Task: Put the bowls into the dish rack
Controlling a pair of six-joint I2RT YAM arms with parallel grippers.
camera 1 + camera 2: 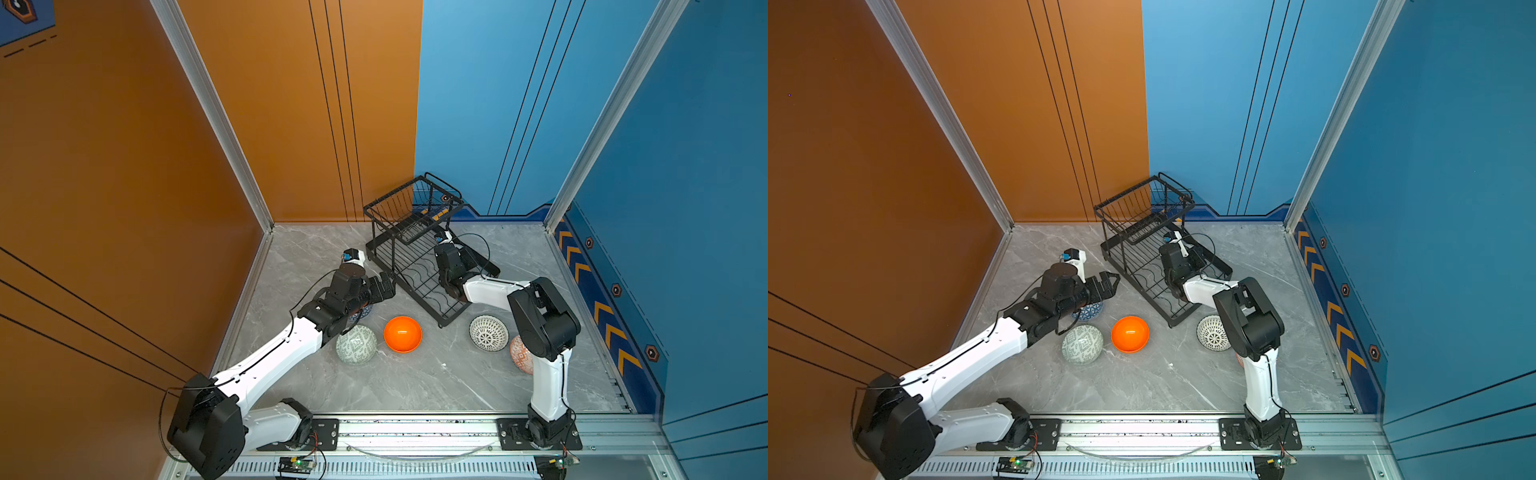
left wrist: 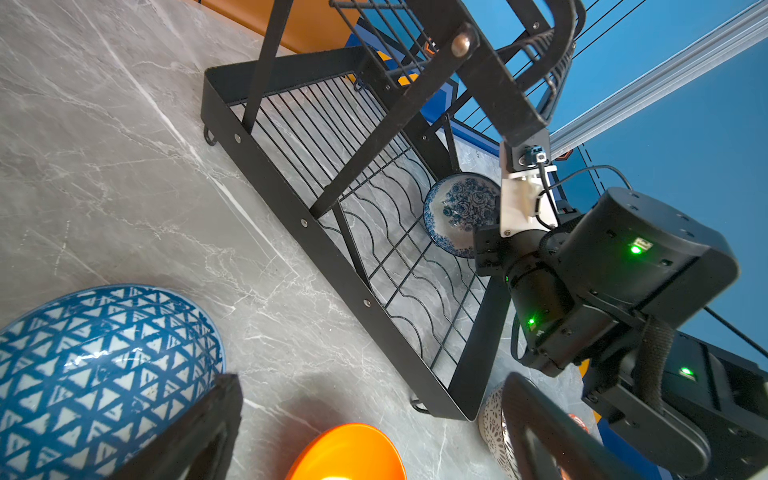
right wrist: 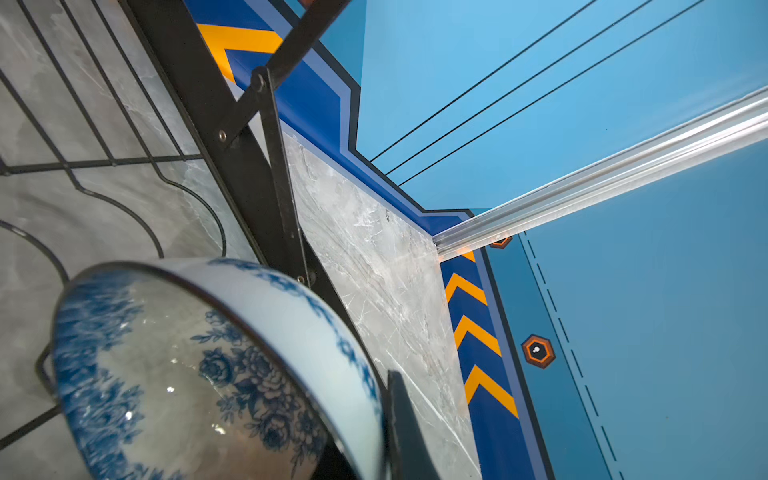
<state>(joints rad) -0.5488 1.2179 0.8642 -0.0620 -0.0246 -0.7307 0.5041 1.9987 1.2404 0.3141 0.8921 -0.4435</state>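
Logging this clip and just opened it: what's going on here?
The right tool is shut on the floral bowl, holding it on edge at the lower wires of the dish rack. The left tool hangs open beside the rack, near the blue triangle bowl. That one and the pale green bowl, orange bowl, lattice bowl and red-orange bowl sit on the table, not yet loaded.

The setting is a robotics laboratory test cell. An aluminium frame (image 1: 212,112) carries printed orange wall panels (image 1: 104,166) and blue wall panels (image 1: 685,208) with yellow chevron stripes (image 1: 602,311). A left arm (image 1: 270,353) and a right arm (image 1: 548,386) are bolted to a slotted metal rail (image 1: 415,434) along the front edge of a marble-pattern tabletop (image 1: 415,382). An exposed circuit board (image 1: 296,462) with a lit green indicator sits below the rail.
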